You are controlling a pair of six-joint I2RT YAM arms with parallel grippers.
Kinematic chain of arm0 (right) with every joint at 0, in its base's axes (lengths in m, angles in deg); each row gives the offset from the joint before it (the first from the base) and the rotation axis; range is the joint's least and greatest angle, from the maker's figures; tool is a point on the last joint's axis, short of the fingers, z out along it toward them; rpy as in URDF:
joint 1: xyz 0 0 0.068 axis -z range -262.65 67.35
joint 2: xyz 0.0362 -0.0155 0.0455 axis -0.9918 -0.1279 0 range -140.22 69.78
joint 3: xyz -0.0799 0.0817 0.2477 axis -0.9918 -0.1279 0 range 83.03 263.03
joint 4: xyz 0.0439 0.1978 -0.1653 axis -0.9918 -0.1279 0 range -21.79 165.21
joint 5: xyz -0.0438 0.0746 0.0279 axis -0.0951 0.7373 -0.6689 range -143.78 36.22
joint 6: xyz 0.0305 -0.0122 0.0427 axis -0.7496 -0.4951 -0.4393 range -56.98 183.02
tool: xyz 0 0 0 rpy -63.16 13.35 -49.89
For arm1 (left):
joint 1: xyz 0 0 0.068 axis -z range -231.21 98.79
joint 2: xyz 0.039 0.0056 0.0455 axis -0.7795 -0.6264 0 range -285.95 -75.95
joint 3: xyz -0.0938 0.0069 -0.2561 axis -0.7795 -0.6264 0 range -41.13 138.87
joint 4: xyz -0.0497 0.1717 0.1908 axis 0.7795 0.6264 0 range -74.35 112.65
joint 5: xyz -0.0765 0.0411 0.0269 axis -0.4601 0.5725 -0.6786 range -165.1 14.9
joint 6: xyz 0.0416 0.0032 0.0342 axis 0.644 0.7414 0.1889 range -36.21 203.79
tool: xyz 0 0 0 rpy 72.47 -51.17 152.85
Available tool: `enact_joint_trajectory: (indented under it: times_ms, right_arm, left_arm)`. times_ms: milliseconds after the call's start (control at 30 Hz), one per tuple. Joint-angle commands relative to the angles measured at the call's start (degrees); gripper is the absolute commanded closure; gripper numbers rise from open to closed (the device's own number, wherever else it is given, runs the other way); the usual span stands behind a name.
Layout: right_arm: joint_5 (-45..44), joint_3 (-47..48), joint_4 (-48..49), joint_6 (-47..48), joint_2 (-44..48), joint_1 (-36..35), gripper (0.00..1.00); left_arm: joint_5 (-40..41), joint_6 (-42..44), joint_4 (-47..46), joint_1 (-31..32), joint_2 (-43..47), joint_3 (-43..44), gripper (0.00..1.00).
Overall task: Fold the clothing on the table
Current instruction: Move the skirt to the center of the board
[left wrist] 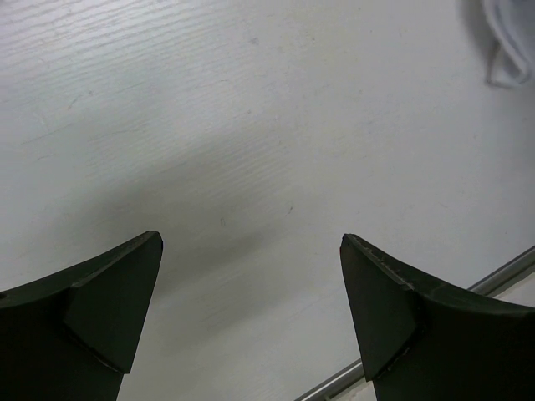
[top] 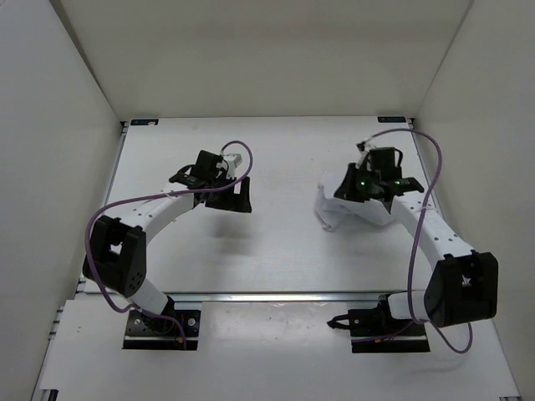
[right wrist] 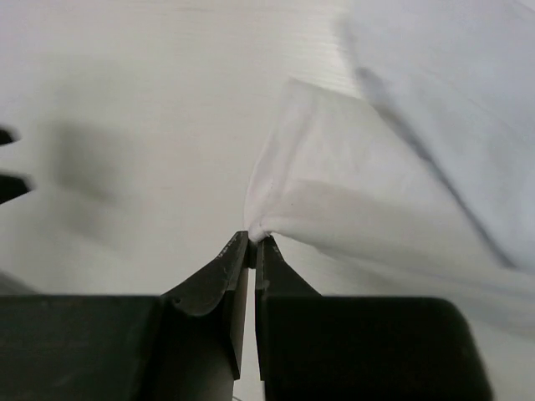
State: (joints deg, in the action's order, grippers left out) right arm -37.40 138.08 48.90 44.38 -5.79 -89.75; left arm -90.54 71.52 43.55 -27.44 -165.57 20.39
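The clothing (top: 336,209) is a small white garment bunched on the right half of the table (top: 276,259). My right gripper (top: 365,185) sits over its far side, and in the right wrist view the right gripper (right wrist: 252,242) is shut on a pinched corner of the clothing (right wrist: 351,200), which fans out to the right. My left gripper (top: 224,200) hangs over bare table left of centre, well apart from the garment. In the left wrist view the left gripper (left wrist: 251,242) is open with nothing between its fingers; an edge of the clothing (left wrist: 506,42) shows at the top right.
White enclosure walls (top: 58,125) close in the left, back and right sides. The table's metal front rim (top: 276,295) runs between the two arm bases, and purple cables loop from both arms. The front rim (left wrist: 468,301) shows beside the left gripper's right finger.
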Motion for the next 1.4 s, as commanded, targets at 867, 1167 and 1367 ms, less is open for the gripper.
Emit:
enact_joint_trajectory:
  times_ms: [867, 1167, 1367]
  right_arm:
    - [17.6, 8.5, 12.4, 6.3, -0.2, 3.3, 1.00]
    - [12.5, 19.3, 18.7, -2.3, -19.9, 17.0, 0.97]
    - [15.4, 23.3, 13.9, -1.1, -27.0, 21.0, 0.38]
  left_arm:
    - [8.9, -2.7, -9.3, -5.0, 9.8, 7.0, 0.01]
    - [9.3, -4.0, -7.3, -1.8, -20.0, 35.4, 0.01]
    - [4.0, -2.7, -9.8, 0.0, -21.5, 32.6, 0.01]
